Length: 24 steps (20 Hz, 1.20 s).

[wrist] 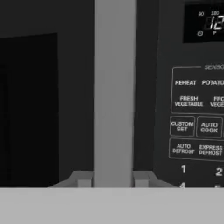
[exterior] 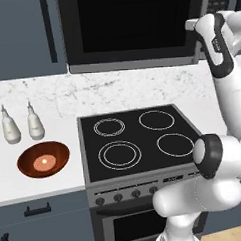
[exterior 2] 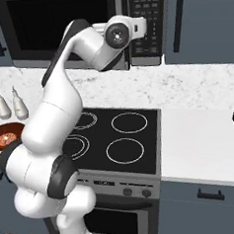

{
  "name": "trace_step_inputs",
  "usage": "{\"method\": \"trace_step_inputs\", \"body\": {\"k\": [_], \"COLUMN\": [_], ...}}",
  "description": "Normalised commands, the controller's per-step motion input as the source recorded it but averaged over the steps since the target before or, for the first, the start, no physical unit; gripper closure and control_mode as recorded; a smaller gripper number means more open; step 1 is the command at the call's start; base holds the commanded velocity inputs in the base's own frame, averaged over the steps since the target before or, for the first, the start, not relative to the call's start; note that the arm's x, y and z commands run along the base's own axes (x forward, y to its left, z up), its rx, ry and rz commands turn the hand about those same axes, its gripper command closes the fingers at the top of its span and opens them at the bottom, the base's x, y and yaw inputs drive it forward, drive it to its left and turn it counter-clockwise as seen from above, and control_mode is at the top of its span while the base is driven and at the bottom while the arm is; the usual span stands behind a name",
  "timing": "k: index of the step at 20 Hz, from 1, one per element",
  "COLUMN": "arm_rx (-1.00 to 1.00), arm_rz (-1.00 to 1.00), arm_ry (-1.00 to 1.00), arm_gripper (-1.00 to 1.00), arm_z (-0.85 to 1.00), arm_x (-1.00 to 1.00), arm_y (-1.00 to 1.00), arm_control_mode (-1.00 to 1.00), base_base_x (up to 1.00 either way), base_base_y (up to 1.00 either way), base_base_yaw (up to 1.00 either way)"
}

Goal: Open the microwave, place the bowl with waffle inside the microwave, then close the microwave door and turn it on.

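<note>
- The microwave [exterior: 133, 29] hangs above the stove [exterior: 138, 141], and its door [exterior: 130, 27] looks shut, flush with the front.
- The door's grey handle [wrist: 114, 92] is a stiff vertical bar between the dark window and the button panel [wrist: 197, 122]; judged rigid and smooth, it is the place to take hold, and the door should swing on a hinge at its far side, so a pull needs to follow an arc.
- The end effector [wrist: 113, 178] is closed narrowly on that handle: in the hand view the bar runs straight between the two fingertips [wrist: 83, 179].
- The arm rises from the base, bends up over the stove's right side, and reaches level to the microwave's right part, hand pointing at the front.
- The bowl [exterior: 43, 159] sits on the counter [exterior: 25, 182] left of the stove, well apart from the hand, with the waffle [exterior: 43, 161] at its centre.
- The bowl looks glossy, hard and shallow, probably slippery; the rim is the likeliest grip, kept level so the light waffle stays put.
- Two bottles [exterior: 21, 125] stand just behind the bowl.
</note>
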Motion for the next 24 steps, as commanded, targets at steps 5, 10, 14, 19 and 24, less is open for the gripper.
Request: {"method": "trace_step_inputs", "body": {"k": [5, 10, 14, 19, 24], "arm_rx": [0.0, 0.0, 0.0, 0.0, 0.07], "arm_rz": [0.19, 0.13, 0.09, 0.08, 0.08], "arm_ry": [-0.01, -0.02, -0.02, -0.01, 0.0], "arm_gripper": [1.0, 1.0, 1.0, -1.0, -1.0], "arm_z": [0.0, 0.0, 0.0, 0.0, 0.0], "arm_x": [-1.0, -1.0, -1.0, -1.0, -0.81], "arm_y": [0.24, 0.44, 0.54, 0.51, -0.02], "arm_control_mode": [-1.0, -1.0, -1.0, -1.0, -1.0], "base_base_x": [0.0, 0.0, 0.0, 0.0, 0.0], "base_base_y": [0.0, 0.0, 0.0, 0.0, 0.0], "base_base_yaw": [0.0, 0.0, 0.0, 0.0, 0.0]}}
